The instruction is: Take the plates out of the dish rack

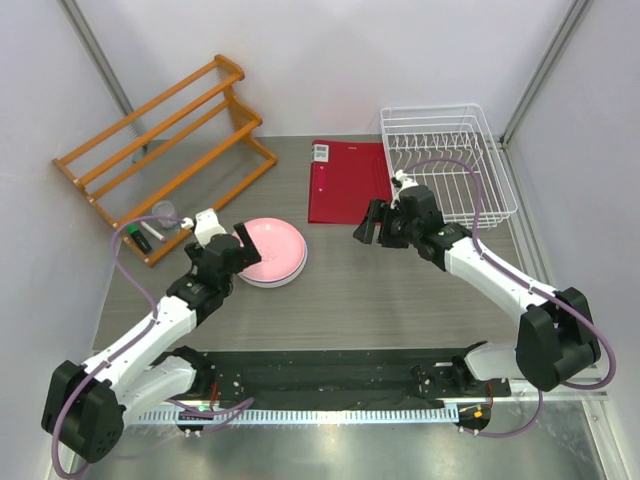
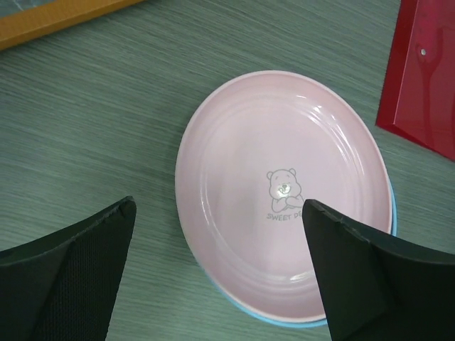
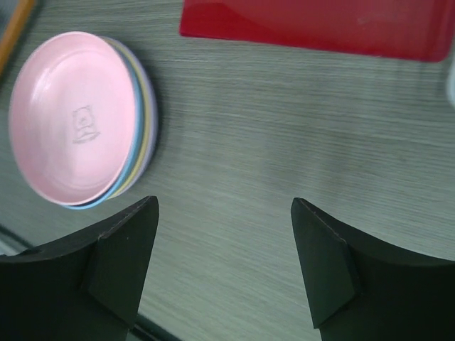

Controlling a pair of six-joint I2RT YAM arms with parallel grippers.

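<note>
The plates lie in one stack [image 1: 272, 252] on the table left of centre, with the pink plate [image 2: 284, 177] on top. In the right wrist view the pink plate [image 3: 71, 117] covers a light blue [image 3: 134, 121], an orange-yellow [image 3: 144, 121] and a lilac plate [image 3: 151, 122], of which only the edges show. The white wire dish rack [image 1: 447, 160] stands at the back right with no plates in it. My left gripper [image 1: 234, 252] [image 2: 217, 213] is open and empty over the stack's near-left edge. My right gripper [image 1: 368, 228] [image 3: 224, 206] is open and empty above bare table, between stack and rack.
A red flat board [image 1: 348, 180] lies just left of the dish rack; it also shows in the left wrist view [image 2: 426, 78] and the right wrist view [image 3: 320, 21]. An orange wooden slatted rack [image 1: 165, 150] stands at the back left, with small items [image 1: 155, 228] inside its frame.
</note>
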